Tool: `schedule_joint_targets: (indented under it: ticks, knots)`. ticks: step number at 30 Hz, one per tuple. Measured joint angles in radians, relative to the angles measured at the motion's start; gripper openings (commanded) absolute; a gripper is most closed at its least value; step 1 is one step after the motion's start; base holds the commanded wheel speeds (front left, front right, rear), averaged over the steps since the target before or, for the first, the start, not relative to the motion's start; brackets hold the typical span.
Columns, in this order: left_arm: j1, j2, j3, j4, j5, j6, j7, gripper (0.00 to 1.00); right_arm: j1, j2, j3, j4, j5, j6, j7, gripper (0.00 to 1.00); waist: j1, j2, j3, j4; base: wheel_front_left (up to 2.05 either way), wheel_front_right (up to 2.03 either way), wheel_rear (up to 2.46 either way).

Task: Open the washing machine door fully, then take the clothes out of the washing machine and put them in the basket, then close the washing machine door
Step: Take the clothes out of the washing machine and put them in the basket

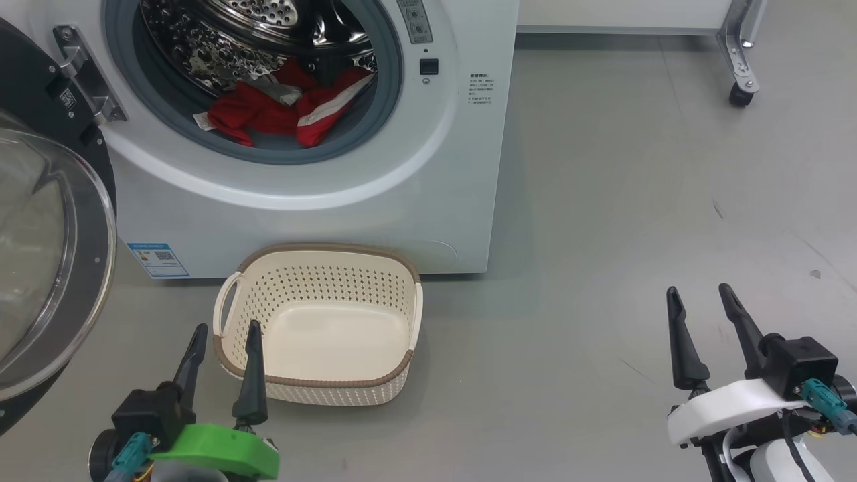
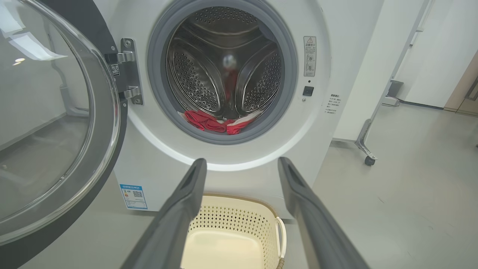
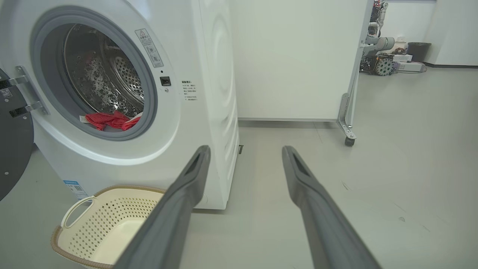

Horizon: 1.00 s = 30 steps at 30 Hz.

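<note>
Bright, even overhead light. Faint soft shadow on grey floor [image 1: 602,201] right of small cream perforated plastic basket [image 1: 321,294]. Ceiling-lamp glare on bulging clear glass door window [image 2: 37,52], left of basket. Wrist views bow at edges; otherwise sharp.

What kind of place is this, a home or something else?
Probably a robotics lab or test room, not a home: the big white front-loading washing machine stands on a smooth grey floor beside a white partition on castor wheels, with robot hardware in the far corner.
</note>
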Motion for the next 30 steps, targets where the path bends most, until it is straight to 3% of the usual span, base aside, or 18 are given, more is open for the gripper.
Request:
schedule_joint_targets:
  ticks: [6, 30]
  knots:
    - [0.002, -0.001, -0.002, 0.000, 0.000, 0.000, 0.000, 1.00, 0.000, -0.002, 0.017, -0.008, 0.011, 0.036, 0.010, 1.00, 0.0000, 0.0000, 0.001, 0.004, 0.00, 0.00, 0.00]
    - [0.012, -0.003, -0.005, 0.004, 0.001, 0.004, 0.000, 1.00, 0.000, -0.008, -0.009, -0.009, 0.027, 0.035, 0.017, 1.00, 0.0000, 0.0000, -0.009, 0.006, 0.00, 0.00, 0.00]
